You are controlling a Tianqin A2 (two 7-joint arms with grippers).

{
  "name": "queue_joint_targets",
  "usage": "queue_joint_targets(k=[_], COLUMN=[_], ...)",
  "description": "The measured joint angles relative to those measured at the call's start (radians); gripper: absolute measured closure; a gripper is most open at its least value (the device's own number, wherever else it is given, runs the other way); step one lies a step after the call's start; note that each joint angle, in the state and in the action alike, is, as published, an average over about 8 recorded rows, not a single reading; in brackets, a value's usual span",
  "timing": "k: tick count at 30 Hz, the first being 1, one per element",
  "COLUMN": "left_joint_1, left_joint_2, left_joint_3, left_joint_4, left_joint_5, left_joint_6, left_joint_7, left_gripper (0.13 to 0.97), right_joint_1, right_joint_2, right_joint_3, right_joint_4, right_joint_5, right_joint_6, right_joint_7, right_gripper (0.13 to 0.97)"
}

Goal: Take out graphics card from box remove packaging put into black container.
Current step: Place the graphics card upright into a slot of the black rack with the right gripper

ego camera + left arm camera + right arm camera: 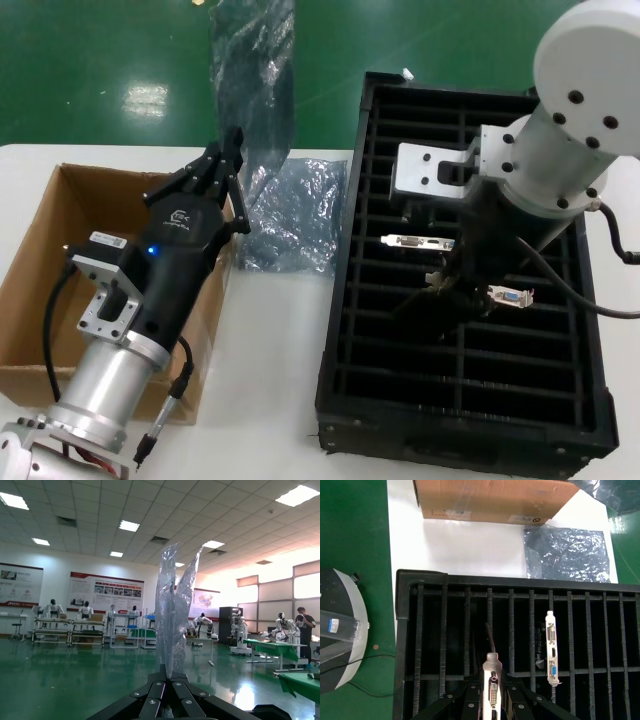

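right tool point(492, 700) gripping graphics card point(493, 682), above black container point(445, 582)

Crinkly glossy plastic packaging point(252, 70), matt corrugated cardboard box point(60, 290) (brown), black plastic container point(590, 400).

Bright, even light falls from ceiling panels point(129, 525). Glare spots the green floor point(147, 99). Shadows stay soft.
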Motion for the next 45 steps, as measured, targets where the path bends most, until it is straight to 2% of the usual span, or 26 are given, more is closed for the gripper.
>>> queue_joint_targets(k=[14, 36, 45], left_joint_1=[-0.008, -0.019, -0.026], left_joint_2=[-0.003, -0.006, -0.008], left_joint_3=[-0.008, -0.016, -0.023], left_joint_4=[0.014, 0.039, 0.054], left_joint_5=[-0.002, -0.003, -0.005], left_joint_6=[0.001, 0.004, 0.006], left_joint_7=[0.008, 0.017, 0.024], left_gripper=[0.957, 0.957, 0.957], right_joint_1=[0.0, -0.001, -0.003], right_joint_2=[-0.064, -0.215, -0.25], right_joint_3=[0.0, 0.0, 0.0], right_joint_4=[-0.107, -0.371, -0.42], right_joint_5=[-0.043, -0.06, -0.074], right_joint_6=[0.0, 0.0, 0.0], right_joint_7=[-0.106, -0.331, -0.375], right_gripper=[0.907, 0.907, 0.875])
